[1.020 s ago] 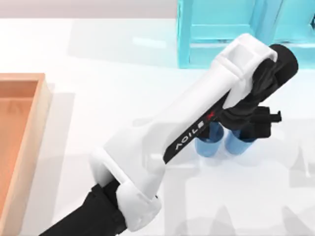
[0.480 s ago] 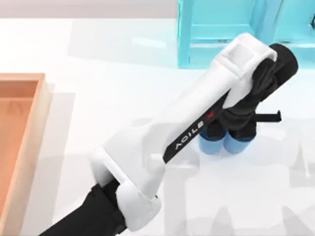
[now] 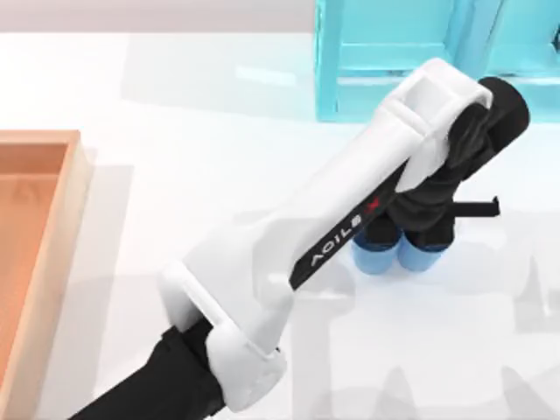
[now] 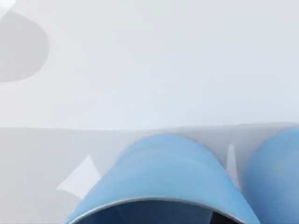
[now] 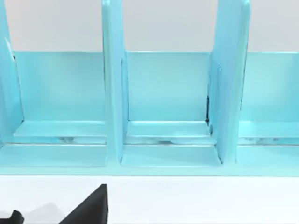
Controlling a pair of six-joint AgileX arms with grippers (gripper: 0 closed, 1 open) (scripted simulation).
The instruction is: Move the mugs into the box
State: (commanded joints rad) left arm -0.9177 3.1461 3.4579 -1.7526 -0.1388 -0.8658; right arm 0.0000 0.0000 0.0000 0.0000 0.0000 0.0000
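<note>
The left claw (image 3: 426,229) hangs directly over the two blue mugs (image 3: 374,256), which stand side by side on the white table (image 3: 175,175), toward 3 o'clock from its middle. I cannot tell if its fingers are spread or pressed together. The box (image 3: 52,227) lies at 9 o'clock, well apart. The turquoise shelf frame (image 3: 394,52) stands at 1 o'clock.

White table (image 3: 192,105) bears mugs (image 3: 376,255), box (image 3: 74,188), shelf frame (image 3: 385,61).

Bare table (image 3: 192,157) between mugs (image 3: 376,256) and box (image 3: 72,188)
</note>
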